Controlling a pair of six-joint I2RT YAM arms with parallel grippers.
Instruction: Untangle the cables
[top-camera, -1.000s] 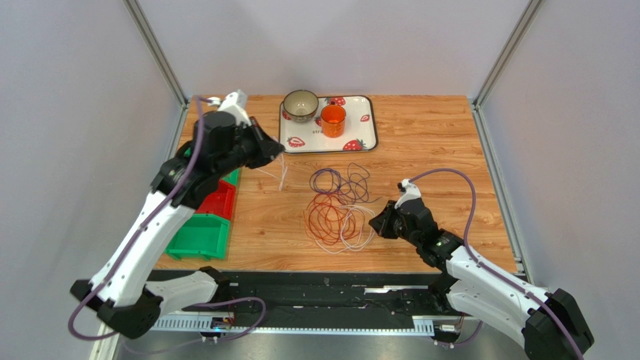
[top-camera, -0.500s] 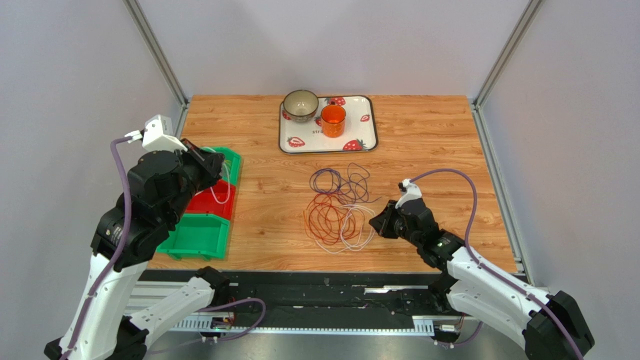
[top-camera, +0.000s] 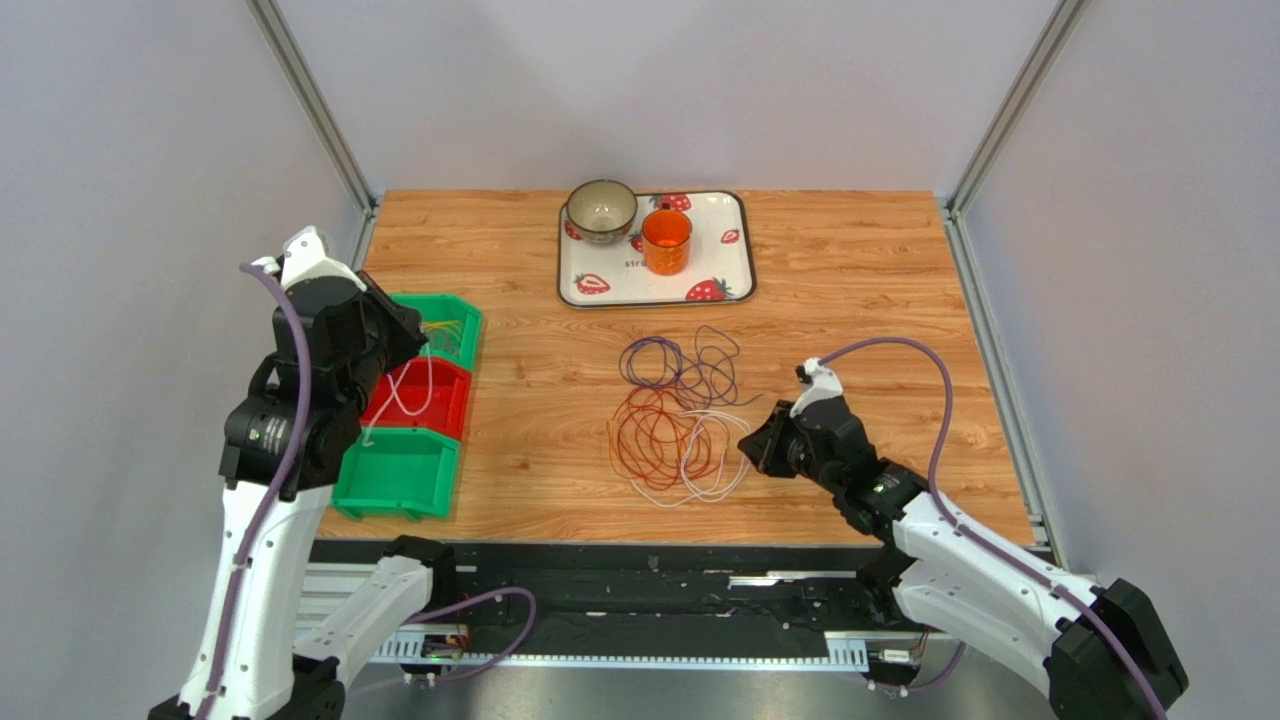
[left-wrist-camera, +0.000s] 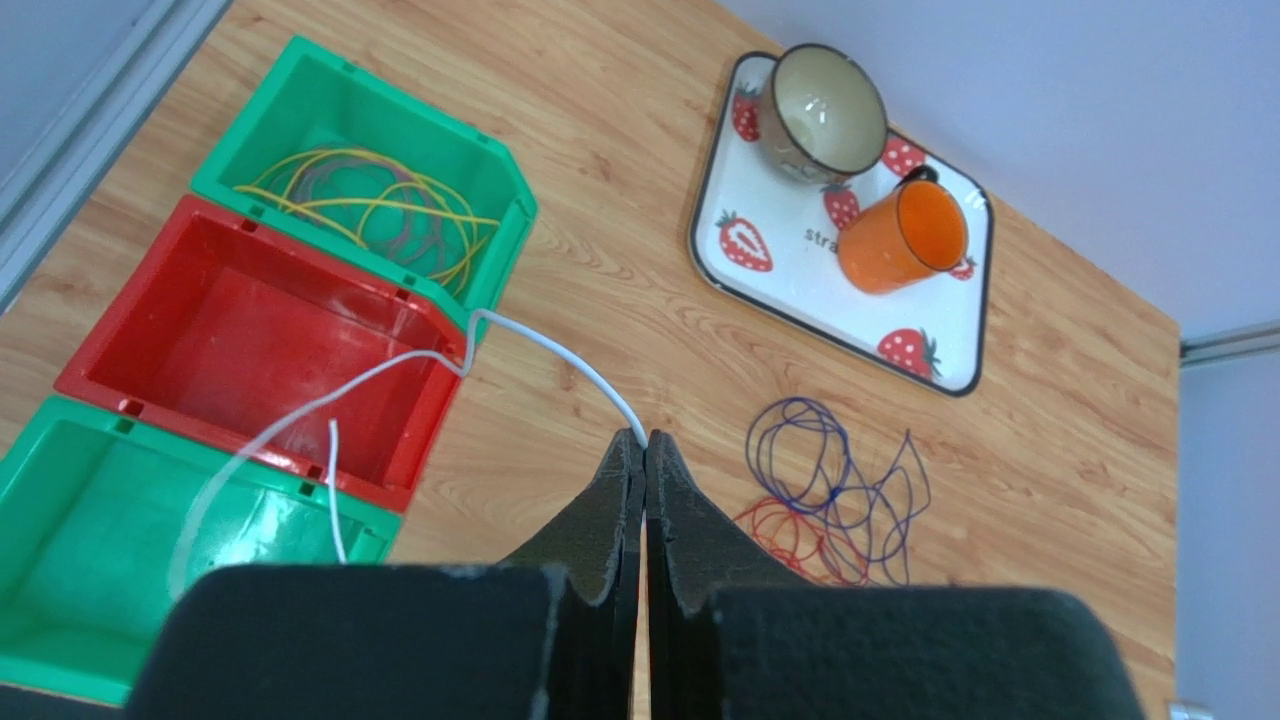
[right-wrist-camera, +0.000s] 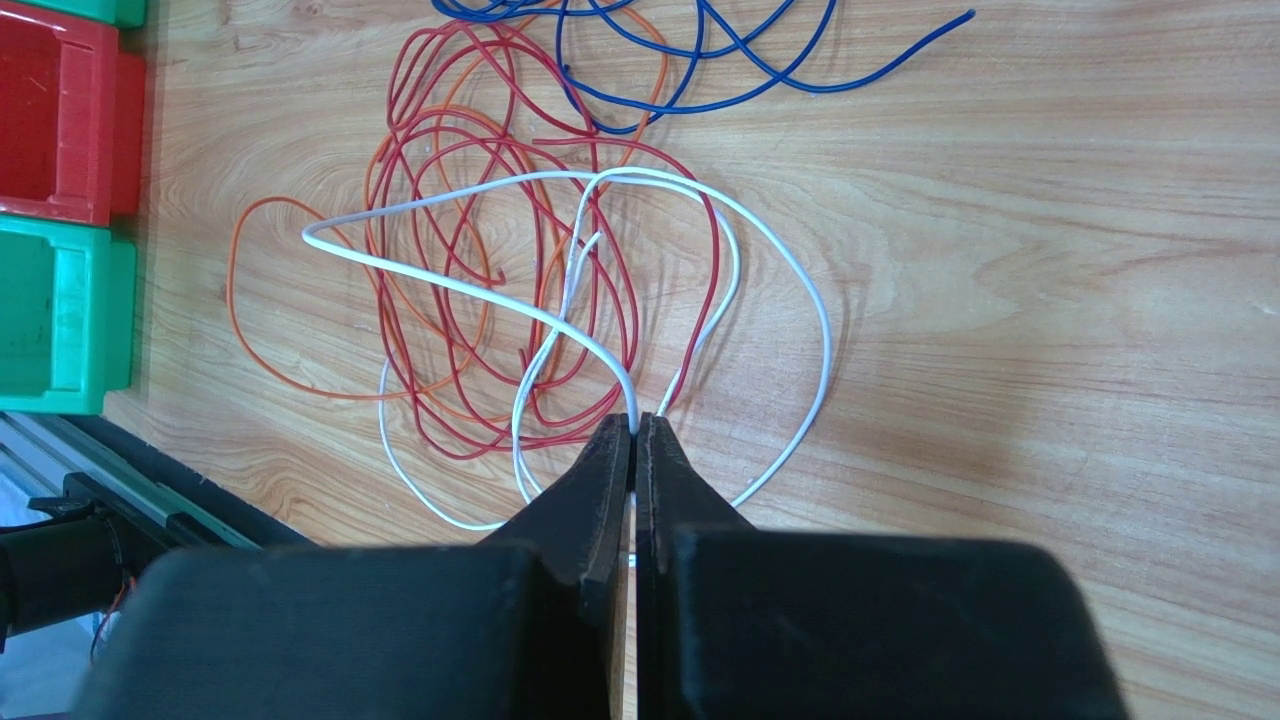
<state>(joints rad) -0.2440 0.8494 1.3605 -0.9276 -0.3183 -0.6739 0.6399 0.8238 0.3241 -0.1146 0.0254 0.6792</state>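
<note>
Untangling partly done: two sorted, one in each hand.
Lists yellow and grey cables coiled in green bin (left-wrist-camera: 406, 128); holds white cable (left-wrist-camera: 376, 375), pinched by left gripper (left-wrist-camera: 645, 443), across red bin (left-wrist-camera: 226, 330); pinches second white cable (right-wrist-camera: 451, 285) with right gripper (right-wrist-camera: 633, 428) inside remaining orange, red and blue tangle (top-camera: 676, 420) mid-table (top-camera: 872, 270).

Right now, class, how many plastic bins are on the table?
3, in a row at the left: the far green bin, the red bin in the middle, the near green bin.
</note>
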